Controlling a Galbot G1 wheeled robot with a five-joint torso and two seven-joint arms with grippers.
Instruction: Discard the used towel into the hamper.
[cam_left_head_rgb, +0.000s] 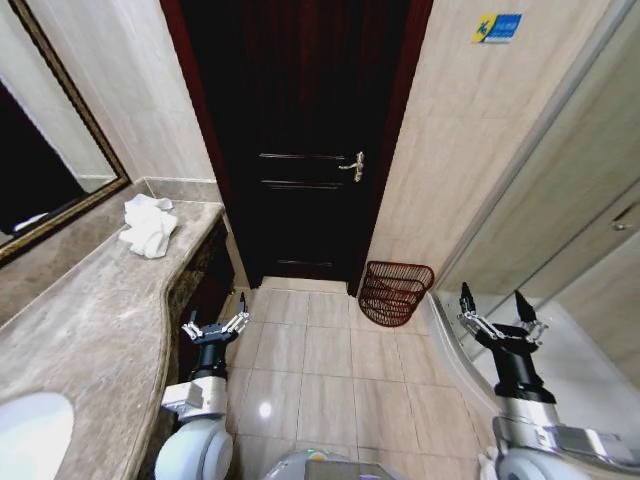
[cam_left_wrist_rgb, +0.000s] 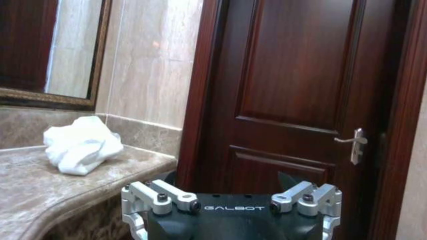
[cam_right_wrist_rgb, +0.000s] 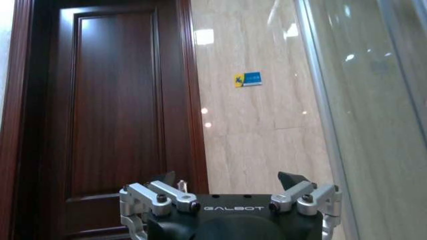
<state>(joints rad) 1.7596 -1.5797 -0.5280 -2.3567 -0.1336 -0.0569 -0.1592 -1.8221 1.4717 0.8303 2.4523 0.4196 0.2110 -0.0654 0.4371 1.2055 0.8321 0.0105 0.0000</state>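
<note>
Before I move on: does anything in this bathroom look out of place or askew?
One thing: the crumpled white towel lies bunched at the far end of the brown marble counter, not folded or hung. The reddish-brown woven hamper by the dark wooden door seems to lean, though the camera angle may cause that.

Cloth towel (cam_left_head_rgb: 148, 224); woven-slat hamper (cam_left_head_rgb: 393, 293); polished marble counter (cam_left_head_rgb: 90, 320).
</note>
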